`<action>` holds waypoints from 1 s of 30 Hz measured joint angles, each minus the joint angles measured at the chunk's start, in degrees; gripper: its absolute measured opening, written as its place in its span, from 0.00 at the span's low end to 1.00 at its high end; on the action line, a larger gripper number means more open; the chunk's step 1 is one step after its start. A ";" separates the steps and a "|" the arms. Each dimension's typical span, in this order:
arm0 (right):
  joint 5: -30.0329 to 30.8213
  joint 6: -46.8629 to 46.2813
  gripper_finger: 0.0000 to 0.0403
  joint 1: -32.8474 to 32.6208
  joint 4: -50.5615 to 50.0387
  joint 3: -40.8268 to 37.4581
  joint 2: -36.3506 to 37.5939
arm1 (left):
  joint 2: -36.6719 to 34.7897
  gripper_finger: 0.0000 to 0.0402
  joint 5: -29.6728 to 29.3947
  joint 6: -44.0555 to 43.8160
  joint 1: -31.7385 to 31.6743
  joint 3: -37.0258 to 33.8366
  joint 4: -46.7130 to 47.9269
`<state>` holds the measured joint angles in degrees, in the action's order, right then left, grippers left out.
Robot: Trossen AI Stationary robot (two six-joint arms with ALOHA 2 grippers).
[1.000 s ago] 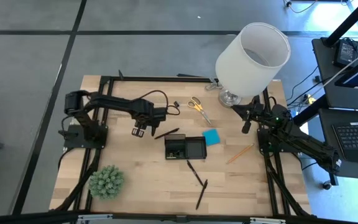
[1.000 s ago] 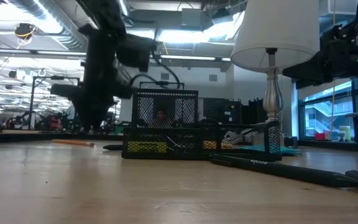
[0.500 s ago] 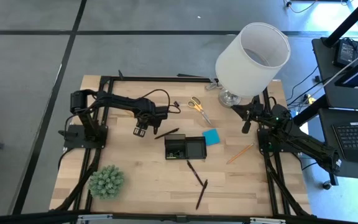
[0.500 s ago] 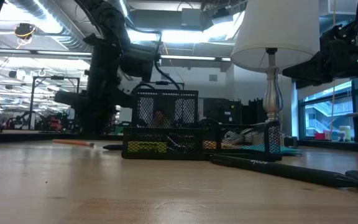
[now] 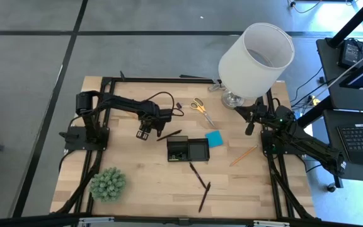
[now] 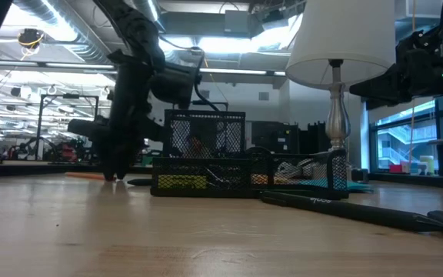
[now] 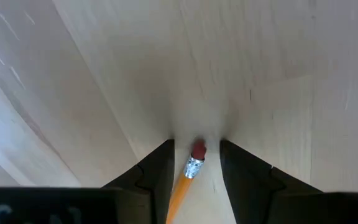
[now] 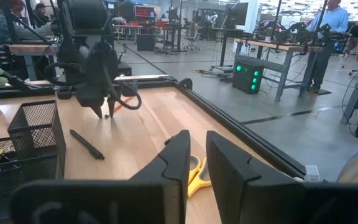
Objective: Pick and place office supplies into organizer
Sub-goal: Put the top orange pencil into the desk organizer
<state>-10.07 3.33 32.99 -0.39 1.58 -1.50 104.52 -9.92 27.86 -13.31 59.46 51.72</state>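
An orange pencil (image 7: 184, 188) lies flat on the wooden table, its red eraser end (image 7: 198, 151) between the fingers of my left gripper (image 7: 196, 147). That gripper (image 5: 145, 132) points down at the table left of the black mesh organizer (image 5: 188, 150), open, one finger on each side of the pencil with a gap on both sides. My right gripper (image 8: 196, 155) waits level at the right edge (image 5: 249, 128), its fingers a narrow gap apart around nothing. Yellow-handled scissors (image 5: 200, 108), a blue pad (image 5: 214, 139), black pens (image 5: 197, 174) and a second pencil (image 5: 243, 156) lie around the organizer.
A big white lamp (image 5: 256, 53) stands at the far right corner, next to the right arm. A green spiky plant ball (image 5: 108, 184) sits at the near left. One black pen (image 5: 169, 135) lies between the left gripper and the organizer. Bare wood spreads along the near side.
My left gripper has sunk toward the table and shifted slightly toward the organizer, so its fingertips now stand low on either side of the pencil's eraser end. Its finger gap looks unchanged. The pencil has stayed where it was.
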 joint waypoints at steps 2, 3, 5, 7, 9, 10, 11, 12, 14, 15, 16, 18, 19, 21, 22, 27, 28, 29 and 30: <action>0.00 -0.01 0.14 -0.02 0.00 0.00 0.00 | 0.94 0.31 0.05 0.02 -0.05 0.08 0.25; 0.00 -0.01 0.14 0.00 -0.01 0.00 0.00 | 1.13 0.31 0.05 0.02 -0.15 0.08 0.25; -0.02 -0.02 0.14 -0.02 0.01 0.00 0.00 | 1.25 0.29 0.51 -0.01 -0.49 0.11 0.31; 0.00 -0.02 0.14 0.00 0.01 0.00 0.00 | 1.28 0.26 1.00 -0.07 -0.83 0.09 0.32; -0.02 -0.03 0.14 -0.01 0.00 0.00 0.00 | 1.17 0.24 1.13 -0.90 -1.14 0.02 0.36; -0.02 -0.02 0.14 0.00 0.01 0.00 0.00 | 1.17 0.23 1.36 -1.43 -1.33 0.00 0.36; -0.02 -0.04 0.14 0.00 -0.01 0.00 0.00 | 1.17 0.22 1.54 -1.86 -1.48 0.00 0.36; -0.02 -0.04 0.14 0.00 0.00 0.00 0.00 | 1.17 0.21 1.54 -2.03 -1.54 0.00 0.36; -0.02 -0.04 0.14 -0.02 0.00 0.00 0.00 | 1.17 0.19 1.49 -2.11 -1.64 -0.02 0.36; -0.01 -0.04 0.14 0.00 -0.01 0.00 0.00 | 1.17 0.18 1.44 -2.11 -1.69 -0.04 0.34; -0.01 -0.04 0.14 0.00 0.00 0.00 0.00 | 1.17 0.18 1.19 -2.08 -1.68 -0.04 0.31; -0.02 -0.04 0.14 -0.01 0.00 0.00 0.00 | 1.17 0.17 0.81 -2.08 -1.67 -0.05 0.29; -0.02 -0.04 0.14 0.00 0.00 0.00 0.00 | 1.17 0.16 0.70 -2.10 -1.67 -0.07 0.27; -0.02 -0.04 0.14 0.00 -0.01 0.00 0.00 | 1.17 0.15 0.62 -2.06 -1.67 -0.09 0.21; -0.02 -0.04 0.14 0.00 0.00 0.00 0.00 | 1.17 0.15 0.62 -2.05 -1.67 -0.11 0.14; -0.02 -0.04 0.14 -0.02 0.01 0.00 0.00 | 1.17 0.10 0.74 -2.08 -1.57 -0.15 -0.11; -0.02 -0.04 0.14 -0.01 0.01 0.00 0.00 | 1.17 0.08 0.64 -2.07 -1.50 -0.15 -0.13; -0.02 -0.04 0.14 -0.01 -0.01 0.00 0.00 | 1.17 0.07 0.61 -2.08 -1.42 -0.16 -0.16; -0.02 -0.04 0.14 0.00 0.01 0.00 0.00 | 1.17 0.05 0.57 -2.08 -1.41 -0.17 -0.18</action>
<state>-10.09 3.29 32.99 -0.38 1.58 -1.50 105.69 -9.34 25.78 -14.72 59.29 51.54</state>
